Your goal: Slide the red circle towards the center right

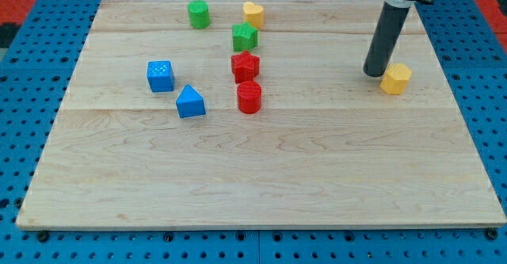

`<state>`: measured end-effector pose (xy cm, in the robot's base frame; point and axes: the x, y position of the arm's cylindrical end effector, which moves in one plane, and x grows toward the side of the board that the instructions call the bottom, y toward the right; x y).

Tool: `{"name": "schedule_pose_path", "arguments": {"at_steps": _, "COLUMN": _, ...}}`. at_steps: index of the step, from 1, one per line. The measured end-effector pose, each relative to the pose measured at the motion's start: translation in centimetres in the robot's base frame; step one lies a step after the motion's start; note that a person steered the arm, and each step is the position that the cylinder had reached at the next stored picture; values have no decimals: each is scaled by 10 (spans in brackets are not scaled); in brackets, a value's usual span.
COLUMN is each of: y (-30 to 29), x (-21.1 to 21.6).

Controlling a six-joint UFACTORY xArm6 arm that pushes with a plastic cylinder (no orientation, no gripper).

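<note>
1. A light wooden table point(261, 185) lies on a blue pegboard point(32, 137).
2. My tip point(374, 73) rests at the view's right, just beside a yellow hexagon block point(395, 79).
3. The red circle point(249, 97) sits near the middle, well apart from my tip.
4. Just above it are a red star block point(245, 66) and a green star block point(244, 36).
5. Near the top are a green circle point(198, 14) and a yellow heart block point(253, 13).
6. At left sit a blue cube point(161, 75) and a blue triangle block point(189, 101).

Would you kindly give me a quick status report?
My tip at the view's right, beside yellow block. Red circle mid-board, untouched, below red star. Path rightward open.
</note>
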<state>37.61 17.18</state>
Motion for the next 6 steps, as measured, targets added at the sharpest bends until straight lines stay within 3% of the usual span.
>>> {"name": "schedule_pose_path", "arguments": {"at_steps": 2, "y": -55, "x": 111}}
{"name": "schedule_pose_path", "arguments": {"at_steps": 3, "y": -105, "x": 132}}
{"name": "schedule_pose_path", "arguments": {"at_steps": 4, "y": -186, "x": 116}}
{"name": "schedule_pose_path", "arguments": {"at_steps": 5, "y": -220, "x": 82}}
{"name": "schedule_pose_path", "arguments": {"at_steps": 6, "y": -218, "x": 49}}
